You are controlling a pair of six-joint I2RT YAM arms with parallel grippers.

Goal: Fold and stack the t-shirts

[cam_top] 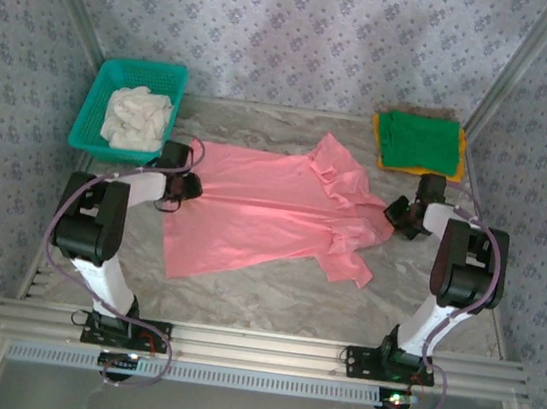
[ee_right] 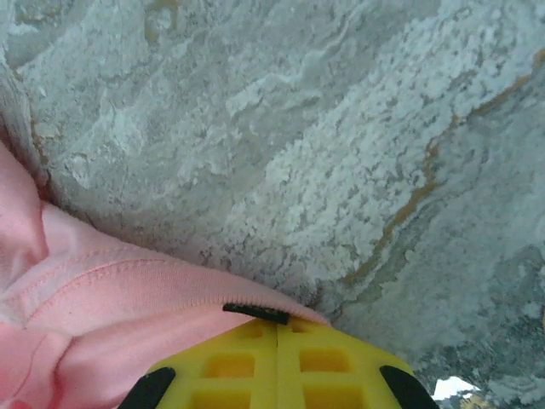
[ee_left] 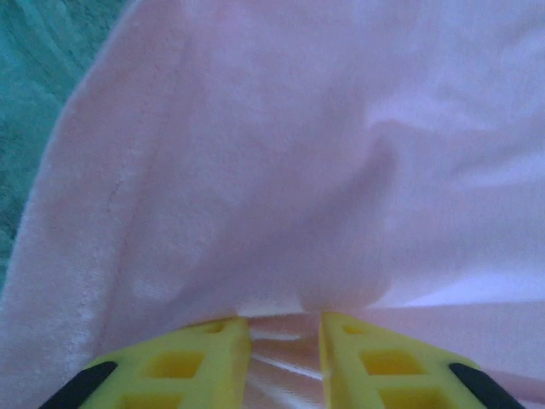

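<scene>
My left gripper is opening around a fold of the salmon-pink t-shirt. Cloth fills the narrow gap between its fingers and spreads ahead, cut off by the frame. My right gripper has its fingers pressed together. The shirt's collar runs in from the left and appears pinched at the tips, but the contact itself is hidden. Bare tabletop lies ahead. Beyond this gripper, the green t-shirt covers most of the orange-yellow t-shirt.

Black-white arms, yellow pincer fingers
</scene>
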